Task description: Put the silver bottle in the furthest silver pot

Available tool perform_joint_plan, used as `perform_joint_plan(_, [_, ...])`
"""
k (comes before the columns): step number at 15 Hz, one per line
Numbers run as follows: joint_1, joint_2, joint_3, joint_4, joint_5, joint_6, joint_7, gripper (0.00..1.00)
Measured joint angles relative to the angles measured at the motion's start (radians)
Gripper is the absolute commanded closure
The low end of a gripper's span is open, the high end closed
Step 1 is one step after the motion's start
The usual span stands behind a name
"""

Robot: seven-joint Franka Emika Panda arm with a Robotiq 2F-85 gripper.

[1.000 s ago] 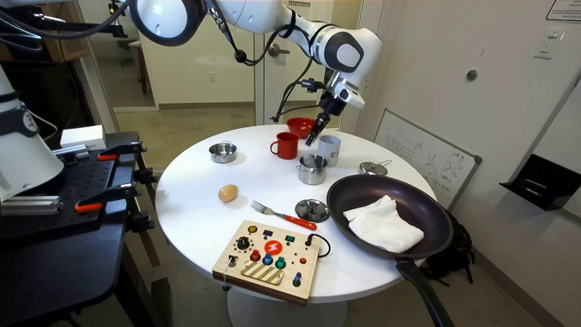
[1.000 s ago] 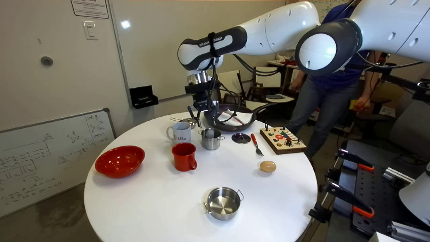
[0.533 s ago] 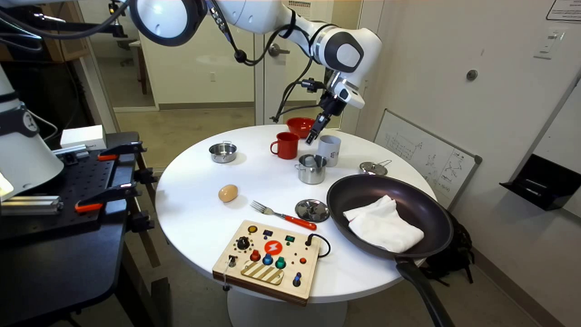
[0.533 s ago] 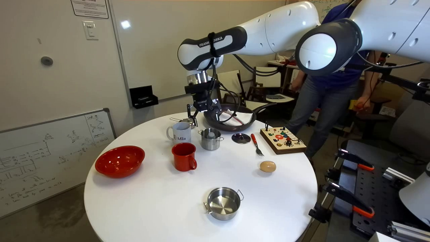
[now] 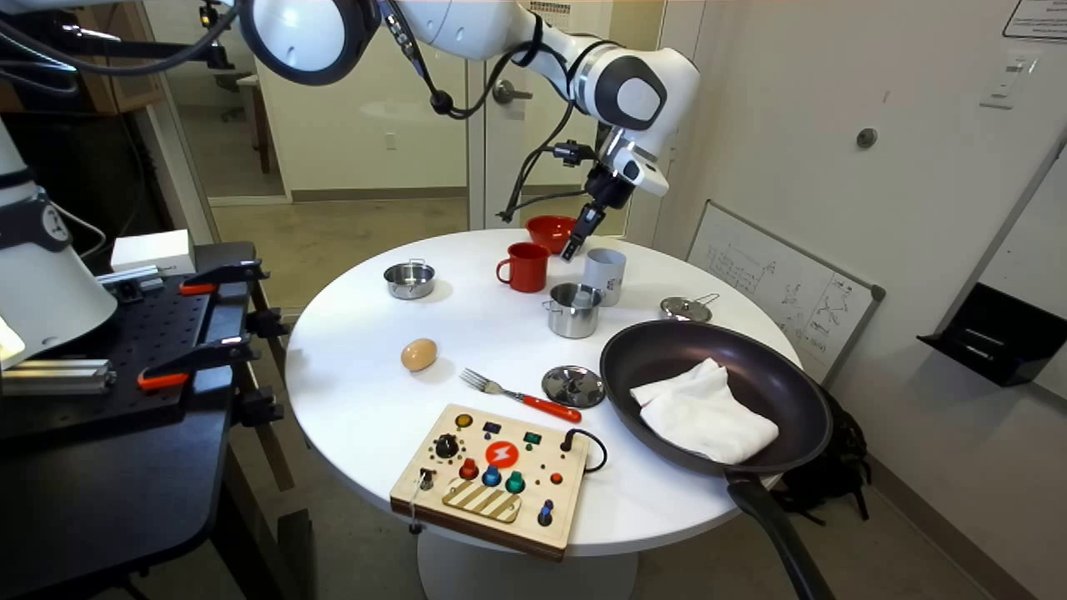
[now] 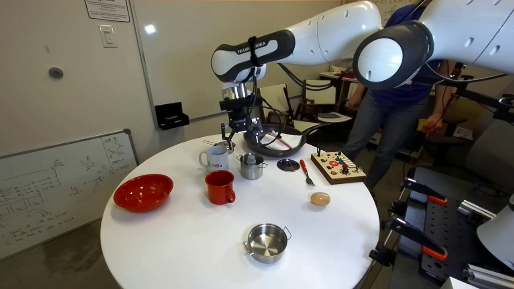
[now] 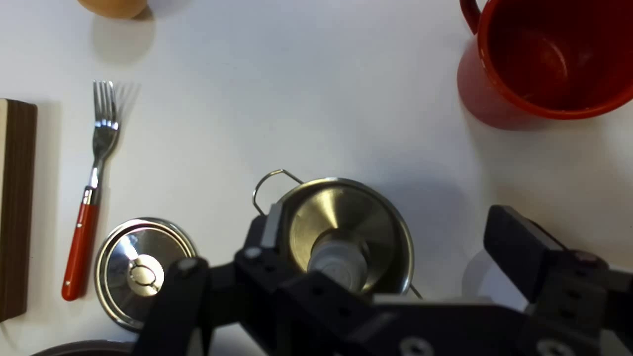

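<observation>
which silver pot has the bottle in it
The taller pot beside the white mug; only it holds the silver bottle. The shallower pot stands apart.

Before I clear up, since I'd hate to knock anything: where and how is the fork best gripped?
I'd take the fork midway along its red handle, coming from straight above and closing across its width. That part is slim, straight and lying flat; the lid and wooden box on either side would likely crowd a sideways approach.

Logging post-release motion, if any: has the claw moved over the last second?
Yes: the claw has risen slightly, judged against the white mug in an exterior view.
</observation>
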Motion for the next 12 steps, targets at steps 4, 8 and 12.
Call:
perform_joint_plan(4, [0.010, -0.023, 0.012, 0.024, 0.000, 0.001, -0.012, 0.00])
perform_joint_plan(8, [0.044, -0.035, 0.010, 0.092, 0.002, -0.045, -0.013, 0.00])
perform_joint_plan(12, [0.070, -0.052, 0.017, 0.124, 0.001, -0.083, -0.017, 0.00])
